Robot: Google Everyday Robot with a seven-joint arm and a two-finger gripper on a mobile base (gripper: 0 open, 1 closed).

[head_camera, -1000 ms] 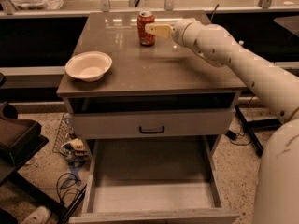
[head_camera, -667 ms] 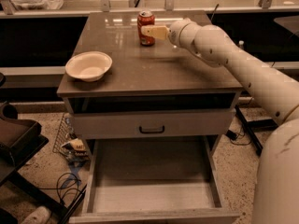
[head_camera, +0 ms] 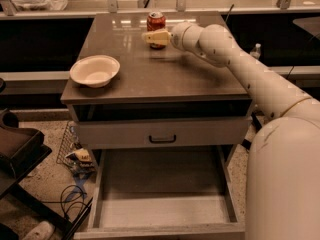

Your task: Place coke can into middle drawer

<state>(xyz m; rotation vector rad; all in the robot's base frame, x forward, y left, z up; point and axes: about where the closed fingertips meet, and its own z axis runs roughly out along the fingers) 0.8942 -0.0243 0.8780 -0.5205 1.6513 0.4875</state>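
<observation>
The coke can point(head_camera: 156, 20) stands upright at the back middle of the cabinet top point(head_camera: 165, 74). My gripper point(head_camera: 156, 37) reaches in from the right at the can's lower half, and its near side crosses in front of the can. The arm point(head_camera: 240, 69) stretches from the lower right across the cabinet top. The middle drawer point(head_camera: 160, 211) is pulled out wide below the cabinet front, and its pale floor is bare.
A white bowl point(head_camera: 95, 70) sits on the left of the cabinet top. The upper drawer front with a black handle point(head_camera: 162, 138) is closed. A small water bottle point(head_camera: 256, 50) stands behind the arm at the right. Cables and clutter point(head_camera: 75, 159) lie on the floor at the left.
The gripper has moved left, from beside the can's right side to across the can's lower front. The can, bowl and drawer have not moved.
</observation>
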